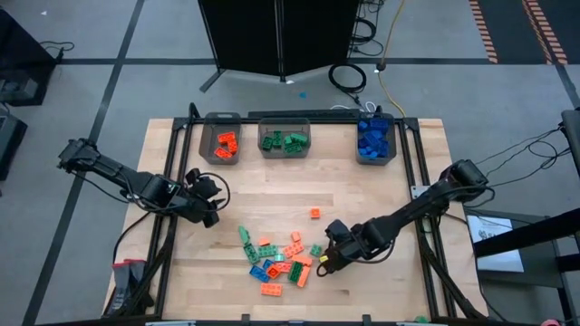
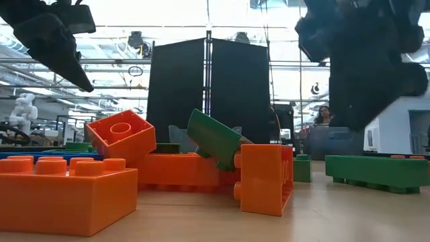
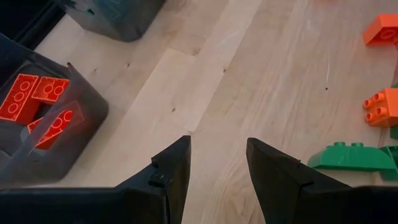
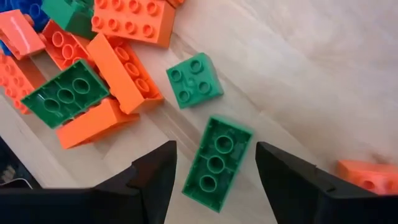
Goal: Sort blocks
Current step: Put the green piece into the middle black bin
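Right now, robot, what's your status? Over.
Right pincer open over a green block. Left pincer open, empty, near the orange bin. Nothing in the way.

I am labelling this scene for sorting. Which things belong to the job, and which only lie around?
Job:
- loose orange, green and blue plastic bricks
- three grey translucent bins holding sorted bricks
- upturned green brick between the open right gripper
- left gripper, open, empty

Around:
- black cable
- dark panel

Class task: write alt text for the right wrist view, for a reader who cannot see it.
The right gripper, open, hovers over an upturned green block lying hollow side up on the wooden table. Beyond it sit a small green square block and a jumbled pile of orange and green blocks.
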